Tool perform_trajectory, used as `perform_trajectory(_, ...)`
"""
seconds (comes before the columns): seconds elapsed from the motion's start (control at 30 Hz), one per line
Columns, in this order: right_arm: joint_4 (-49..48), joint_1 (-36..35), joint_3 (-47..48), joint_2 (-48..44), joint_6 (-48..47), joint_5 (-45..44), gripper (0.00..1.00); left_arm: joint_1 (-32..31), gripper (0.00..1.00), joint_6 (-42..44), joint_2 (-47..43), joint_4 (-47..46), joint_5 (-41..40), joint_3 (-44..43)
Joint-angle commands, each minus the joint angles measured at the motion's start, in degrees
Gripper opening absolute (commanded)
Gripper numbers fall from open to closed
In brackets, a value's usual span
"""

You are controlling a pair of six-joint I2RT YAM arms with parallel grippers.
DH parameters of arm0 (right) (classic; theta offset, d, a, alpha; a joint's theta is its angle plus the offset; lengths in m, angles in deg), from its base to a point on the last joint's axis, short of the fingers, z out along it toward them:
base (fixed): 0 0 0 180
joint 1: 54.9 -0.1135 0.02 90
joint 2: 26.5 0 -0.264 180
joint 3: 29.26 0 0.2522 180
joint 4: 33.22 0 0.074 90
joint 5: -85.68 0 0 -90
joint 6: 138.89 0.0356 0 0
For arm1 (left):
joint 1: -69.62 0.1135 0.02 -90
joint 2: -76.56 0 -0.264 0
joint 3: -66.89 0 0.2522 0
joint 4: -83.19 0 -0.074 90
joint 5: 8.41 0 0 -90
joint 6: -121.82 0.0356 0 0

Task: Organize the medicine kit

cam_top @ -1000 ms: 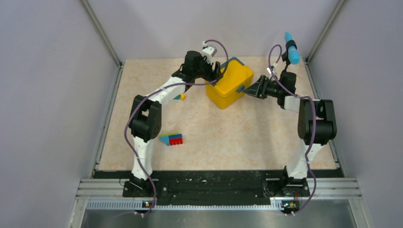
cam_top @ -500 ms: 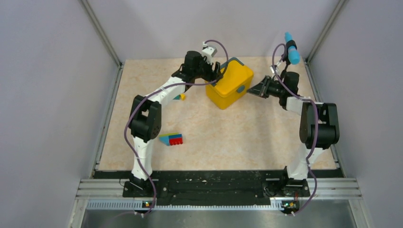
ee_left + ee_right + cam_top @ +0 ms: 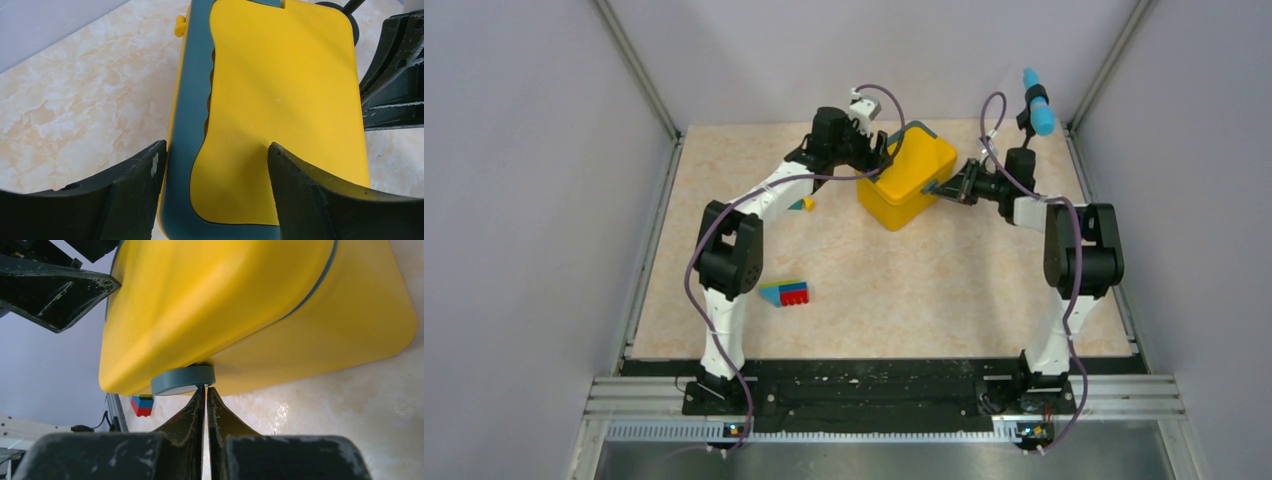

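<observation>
Right gripper (image 3: 206, 390): jaws pressed almost together, tips touching the teal latch (image 3: 182, 380) of the medicine kit (image 3: 909, 178). Left gripper (image 3: 215, 147): jaws spread wide over the closed yellow lid (image 3: 280, 100), beside the teal handle (image 3: 192, 100). Kit stands far-centre on the tabletop (image 3: 904, 290).

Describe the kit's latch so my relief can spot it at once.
Find the yellow medicine kit at the table's far middle. On its side facing the right arm sits a small teal latch, at the right gripper's closed tips. Unlike the long teal handle on top, it is a stubby disc.
</observation>
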Motion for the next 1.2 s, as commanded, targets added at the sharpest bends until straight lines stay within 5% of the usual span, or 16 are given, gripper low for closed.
perform_trajectory(0.0,0.74,-1.68,3.16,0.71,-2.67,-3.36,0.04,-1.56,0.77,1.45,-1.11,6.76,2.12,1.40)
perform_trajectory(0.1,2.02,-1.37,2.68,-2.70,-4.70,-0.65,0.07,-1.59,0.78,1.43,-2.14,5.80,1.43,1.19)
perform_trajectory(0.3,21.94,-1.33,2.18,-14.75,-19.32,-2.78,0.46,-0.51,0.84,4.88,-6.40,4.92,-1.18,-3.66)
perform_trajectory(0.37,29.41,-1.31,2.23,-18.35,-23.30,-5.05,0.65,0.30,0.89,5.45,-9.01,3.75,-1.92,-3.70)
perform_trajectory(0.43,36.30,-1.30,3.60,-21.36,-25.87,-9.00,0.96,1.32,0.97,6.15,-12.16,4.14,-3.12,-3.55)
perform_trajectory(0.73,52.22,-1.39,14.95,-32.20,-25.62,-35.68,0.99,10.57,0.99,2.18,-25.13,17.79,-1.08,1.10)
perform_trajectory(0.9,59.61,-1.44,20.78,-33.74,-25.72,-55.21,0.99,13.71,0.99,1.04,-30.03,28.49,-12.87,3.70)
perform_trajectory(1.17,55.86,-1.44,13.98,-37.13,-26.68,-58.31,0.99,15.45,0.99,2.18,-33.15,28.72,-16.17,8.84)
